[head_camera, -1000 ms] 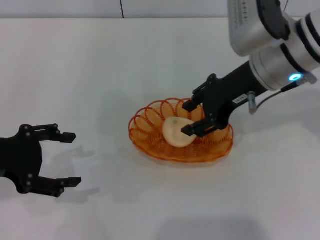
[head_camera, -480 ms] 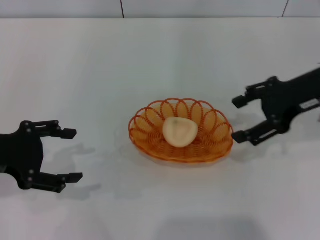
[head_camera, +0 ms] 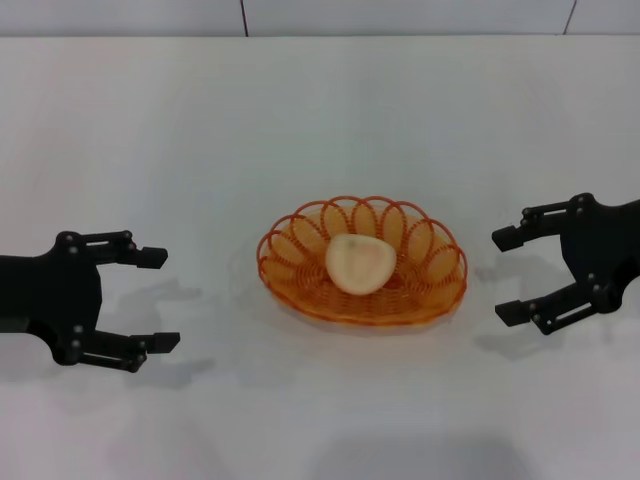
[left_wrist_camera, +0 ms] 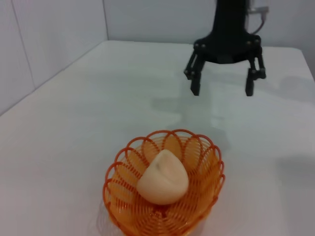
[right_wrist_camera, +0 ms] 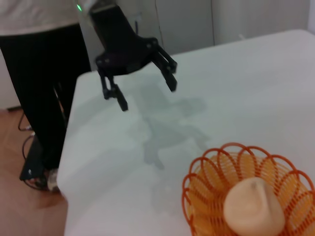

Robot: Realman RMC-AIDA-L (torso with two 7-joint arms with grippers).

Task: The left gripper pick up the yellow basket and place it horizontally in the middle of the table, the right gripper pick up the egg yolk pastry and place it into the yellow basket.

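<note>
Centrally on the white table (head_camera: 200, 130), pastry-filled basket (head_camera: 300, 290) between two wide-apart end effectors.

Pale panelled walls (left_wrist_camera: 54, 29) rise behind; a wooden floor (right_wrist_camera: 19, 206) shows beside dark cables (right_wrist_camera: 30, 162).

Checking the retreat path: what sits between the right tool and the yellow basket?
Nothing: in the head view only bare table separates the open right tool from the yellow basket, which holds the egg yolk pastry.
</note>
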